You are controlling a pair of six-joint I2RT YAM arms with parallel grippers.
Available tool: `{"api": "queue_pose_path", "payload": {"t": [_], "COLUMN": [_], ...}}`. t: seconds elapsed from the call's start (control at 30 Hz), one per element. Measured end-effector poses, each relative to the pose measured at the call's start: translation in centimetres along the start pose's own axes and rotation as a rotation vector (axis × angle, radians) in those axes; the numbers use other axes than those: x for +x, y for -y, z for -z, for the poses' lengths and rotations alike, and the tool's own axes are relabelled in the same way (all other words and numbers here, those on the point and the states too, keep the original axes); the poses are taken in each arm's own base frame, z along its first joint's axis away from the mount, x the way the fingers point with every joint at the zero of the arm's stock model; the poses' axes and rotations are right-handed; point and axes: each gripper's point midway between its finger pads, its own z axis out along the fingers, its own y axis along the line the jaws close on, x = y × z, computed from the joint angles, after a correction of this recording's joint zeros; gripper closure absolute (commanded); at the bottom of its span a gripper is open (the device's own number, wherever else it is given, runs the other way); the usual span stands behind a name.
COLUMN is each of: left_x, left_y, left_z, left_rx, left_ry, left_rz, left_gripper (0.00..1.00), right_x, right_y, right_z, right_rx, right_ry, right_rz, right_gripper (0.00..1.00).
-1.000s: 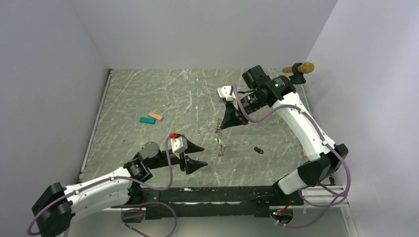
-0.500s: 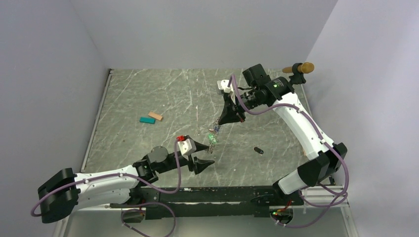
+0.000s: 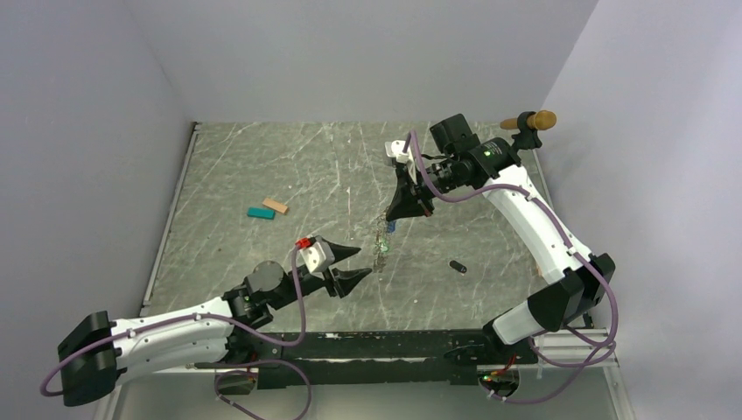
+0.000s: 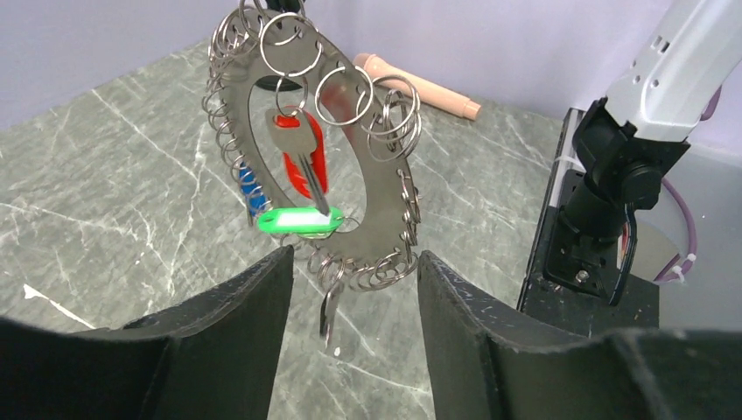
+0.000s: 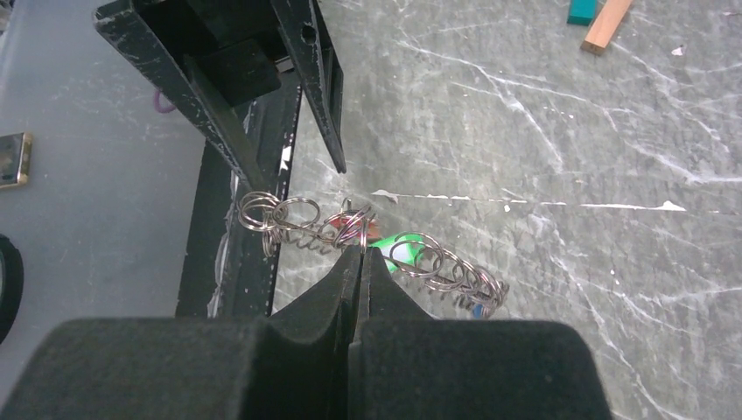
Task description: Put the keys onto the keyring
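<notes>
Right wrist, right gripper [image 5: 359, 254] pinching keyring [image 5: 437, 267], left gripper [image 4: 353, 258] parted nearby

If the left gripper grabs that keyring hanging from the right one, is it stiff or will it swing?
The keyring looks like a rigid metal plate, so it probably won't fold. Pinched at one edge by the right gripper, it would likely swing if nudged. Its dangling keys probably shift.
</notes>
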Motion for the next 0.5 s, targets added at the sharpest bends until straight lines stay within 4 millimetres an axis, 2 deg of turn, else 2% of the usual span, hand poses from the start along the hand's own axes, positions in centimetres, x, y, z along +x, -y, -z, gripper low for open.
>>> {"api": "queue_pose_path", "payload": {"t": [0.2,0.5], "left_x": [0.4,-0.1], "left_y": [0.2,1.5], "left_z": [-0.4,-0.6], "left_rx": [0.010,0.074], "left_ry": [-0.027,-0.012], "left_rz": [0.004,0.037], "left_gripper": [0.49,0.47], "right_x": [-0.1,0.0], "right_y": [0.0,0.2], "right_z": [0.0,-0.1], "right_rx": [0.002,0.004], "right_ry": [0.002,0.003], "right_rz": [-0.004,-0.007], "right_gripper": [1.00,1.00]}}
